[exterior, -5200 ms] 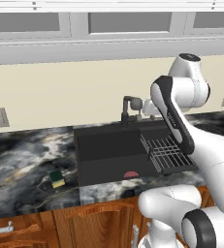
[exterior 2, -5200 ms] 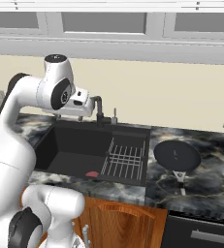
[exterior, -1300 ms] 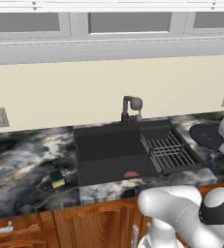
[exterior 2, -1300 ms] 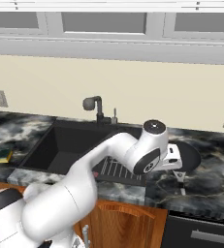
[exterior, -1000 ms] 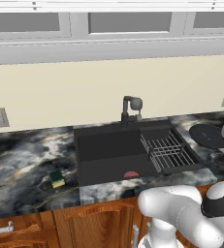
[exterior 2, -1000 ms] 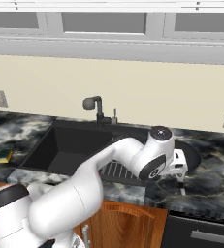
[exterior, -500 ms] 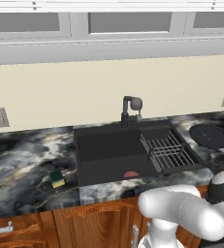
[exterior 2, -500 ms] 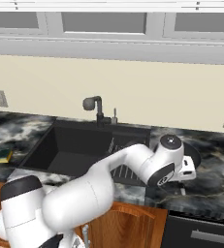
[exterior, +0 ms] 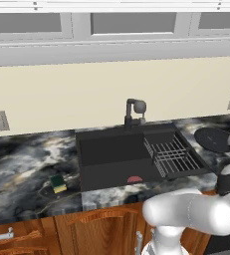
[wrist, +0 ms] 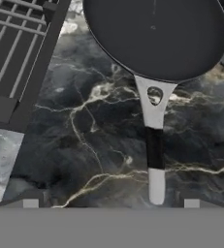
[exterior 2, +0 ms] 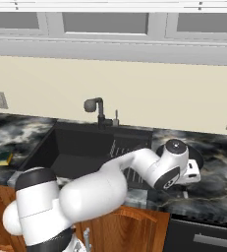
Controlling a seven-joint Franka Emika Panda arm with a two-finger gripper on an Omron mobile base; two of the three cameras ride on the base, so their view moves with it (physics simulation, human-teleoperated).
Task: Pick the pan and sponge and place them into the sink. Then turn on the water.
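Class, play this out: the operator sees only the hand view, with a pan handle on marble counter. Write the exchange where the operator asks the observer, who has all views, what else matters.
Operator: Where is the sponge?
Observer: On the counter left of the sink, near the front edge.
Operator: Is water running from the faucet?
Observer: No stream shows under the spout in either base view.
Operator: Is anything already in the sink?
Observer: A wire dish rack fills its right side, and a red drain piece sits near its front wall. The pan rests on the counter to the right of the sink, its handle lying below the open pincer's fingertips.
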